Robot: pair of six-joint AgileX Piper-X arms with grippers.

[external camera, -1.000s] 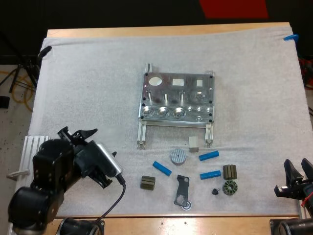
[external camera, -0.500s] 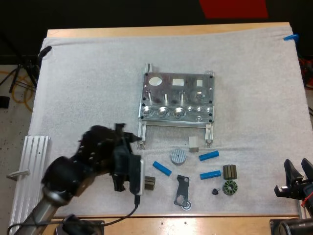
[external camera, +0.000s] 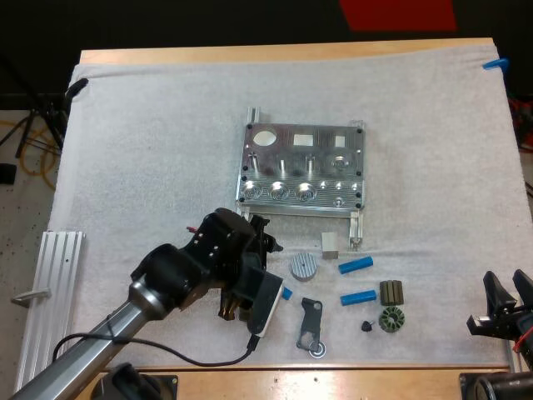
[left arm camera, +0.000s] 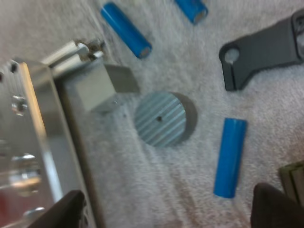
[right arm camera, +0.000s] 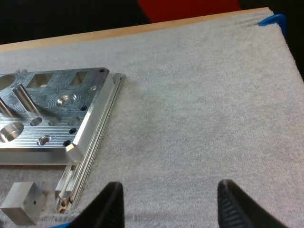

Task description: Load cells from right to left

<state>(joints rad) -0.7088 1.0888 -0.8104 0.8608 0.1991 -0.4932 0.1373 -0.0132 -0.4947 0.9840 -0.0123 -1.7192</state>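
The metal fixture lies mid-mat, its cell holes empty. Below it lie three blue cylinders: two at the right, and one partly under my left arm. My left gripper hovers open just left of the ribbed disc. In the left wrist view its fingers stand apart, and the nearest blue cylinder lies on the mat ahead of one of them, untouched. My right gripper rests open at the table's right edge, its fingers spread over bare mat beside the fixture.
A small metal block, a black bracket, three dark rotors and a tiny black piece lie among the cylinders. An aluminium rail sits at the table's left edge.
My left arm has swung from the lower left of the mat rightward, up to the parts below the fixture. The right arm has stayed still.
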